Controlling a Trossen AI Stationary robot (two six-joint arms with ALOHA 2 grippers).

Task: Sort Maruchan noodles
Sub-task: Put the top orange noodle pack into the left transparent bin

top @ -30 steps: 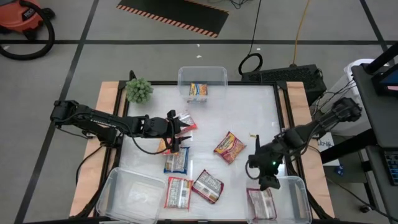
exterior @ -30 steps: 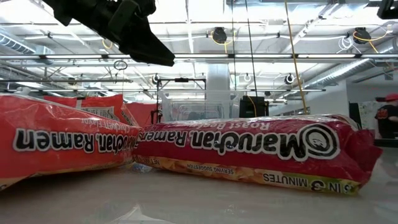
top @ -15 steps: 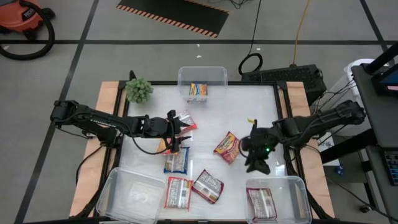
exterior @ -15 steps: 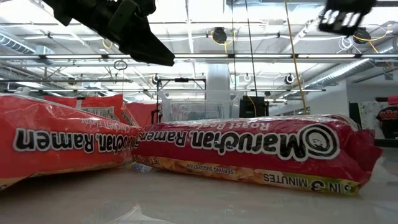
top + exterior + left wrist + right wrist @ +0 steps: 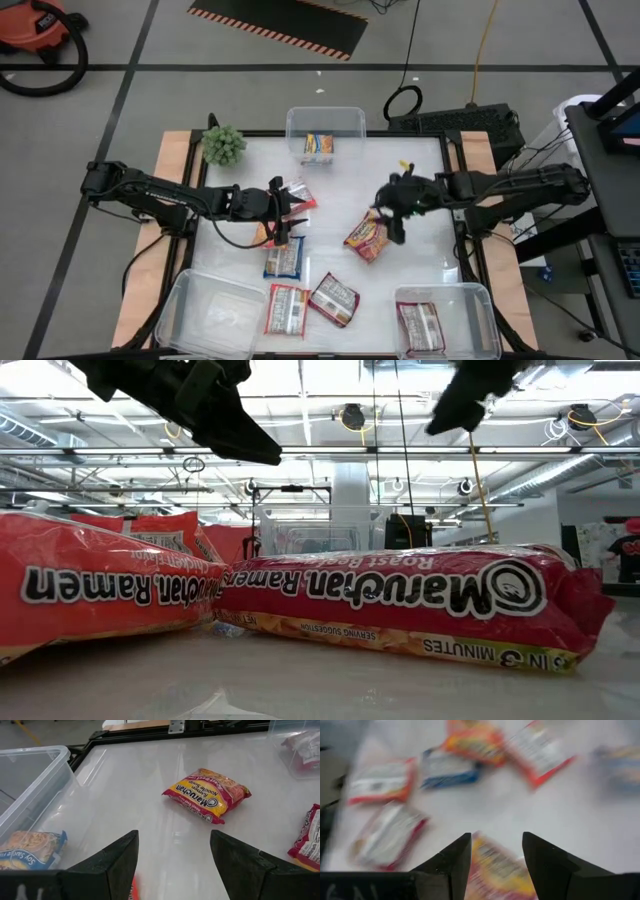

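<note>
Two arms work over the white table (image 5: 420, 170) in the high view. The right gripper (image 5: 392, 222) sits just right of the middle of the frame, high above the yellow and red packet (image 5: 366, 236), with its fingers apart and nothing in them. Lower down, it could push that packet sideways, or pinch only a crinkly edge so the packet slips out. The left gripper (image 5: 283, 222) is left of the middle, fingers apart and holding nothing, over a little pile of packets; the blue and white packet (image 5: 283, 259) lies just below it. Two red and white packets (image 5: 310, 303) lie near the bottom middle, close together, so a grab there could catch both. One packet is in the top tub (image 5: 325, 122), one in the bottom right tub (image 5: 480, 300), and the bottom left tub (image 5: 190, 300) looks empty. A green plant (image 5: 223, 145) sits at the upper left, out of the way. In the low view, two big red packets fill the front and both arms show dark at the top. In the left wrist view, the yellow and red packet lies alone in the upper middle, with a tub at the left. The right wrist view shows spread fingers well above that packet, with more packets across the top.
</note>
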